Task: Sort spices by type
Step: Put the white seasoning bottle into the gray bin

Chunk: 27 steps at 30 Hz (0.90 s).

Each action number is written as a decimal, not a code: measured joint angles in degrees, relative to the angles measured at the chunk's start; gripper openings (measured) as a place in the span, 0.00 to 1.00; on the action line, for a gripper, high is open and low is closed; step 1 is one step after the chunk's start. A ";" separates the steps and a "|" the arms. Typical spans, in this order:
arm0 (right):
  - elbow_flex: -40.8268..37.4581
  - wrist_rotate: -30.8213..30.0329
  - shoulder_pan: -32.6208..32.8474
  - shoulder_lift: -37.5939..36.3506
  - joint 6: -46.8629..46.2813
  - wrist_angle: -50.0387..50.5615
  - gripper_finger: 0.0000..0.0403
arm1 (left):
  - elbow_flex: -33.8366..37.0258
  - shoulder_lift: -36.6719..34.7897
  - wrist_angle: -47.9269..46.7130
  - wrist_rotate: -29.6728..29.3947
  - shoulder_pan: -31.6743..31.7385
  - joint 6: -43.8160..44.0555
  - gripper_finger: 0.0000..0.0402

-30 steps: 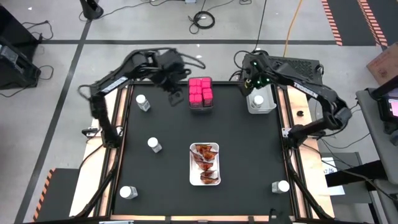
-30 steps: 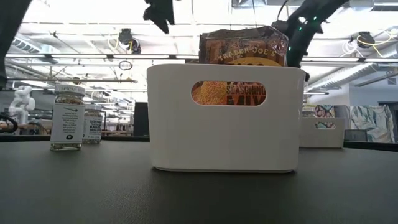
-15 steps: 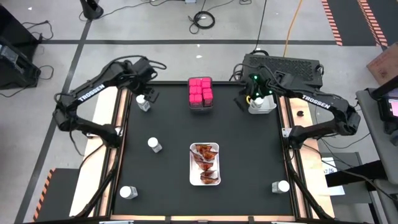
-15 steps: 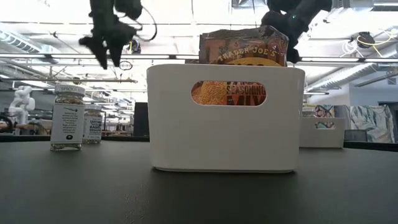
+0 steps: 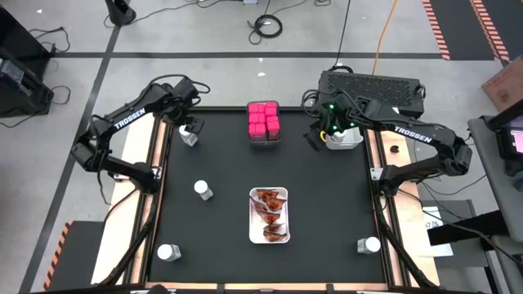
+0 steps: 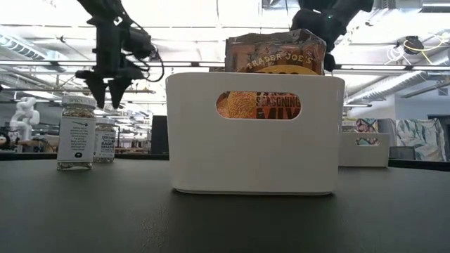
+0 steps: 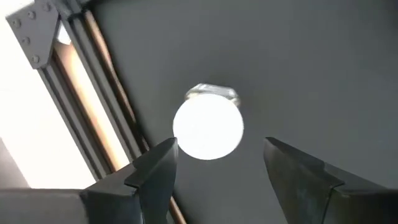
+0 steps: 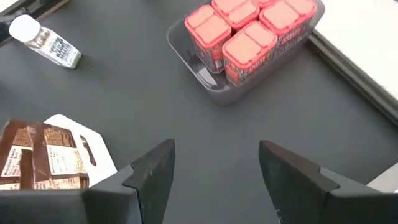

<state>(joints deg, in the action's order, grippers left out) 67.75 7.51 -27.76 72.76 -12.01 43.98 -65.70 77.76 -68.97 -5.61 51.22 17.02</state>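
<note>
Your left gripper (image 7: 214, 171) hangs directly over a white-capped jar (image 7: 208, 127) at the far-left corner of the table, fingers spread wide with the cap between them but nothing touching yet. That lines it up for a top-down grab, so I'd judge the pick is the step in hand. In the low view the same gripper (image 6: 107, 88) points down, above the jars there.

Your right gripper (image 8: 214, 168) is spread and empty too, hovering near the white bin (image 5: 345, 139) at the far-right edge, probably the jar drop-off. It looks across at the pink cube boxes (image 8: 249, 37), already grouped in their grey bin (image 8: 205, 71) at far centre.

The red-orange packets (image 5: 270, 214) sit together in the white tray (image 5: 270, 238) mid-table, so two kinds look sorted. Loose jars remain: one mid-left (image 5: 202, 189), one near-left corner (image 5: 168, 252), one near-right corner (image 5: 370, 243). Watch the table's edge rail (image 7: 102, 106) just beside the target jar: little room for the outer finger.
</note>
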 joint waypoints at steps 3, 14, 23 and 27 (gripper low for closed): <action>-0.02 0.00 0.08 0.23 -0.38 0.13 0.56 | 1.59 0.17 1.40 0.11 1.59 -1.60 0.60; -0.02 0.00 0.12 0.98 -0.83 -0.67 0.56 | 5.52 0.15 3.53 2.14 2.49 -7.15 0.61; -0.02 0.02 0.12 3.34 -0.81 -1.09 0.56 | 5.72 0.18 5.87 2.29 2.38 -12.58 0.80; -0.02 0.04 0.12 4.07 -0.45 -0.87 0.56 | 5.74 0.24 5.92 2.29 2.38 -13.27 0.86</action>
<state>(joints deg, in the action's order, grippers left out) 67.72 7.54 -27.64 76.83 -12.46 43.11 -59.96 78.00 -63.05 -3.31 53.60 3.75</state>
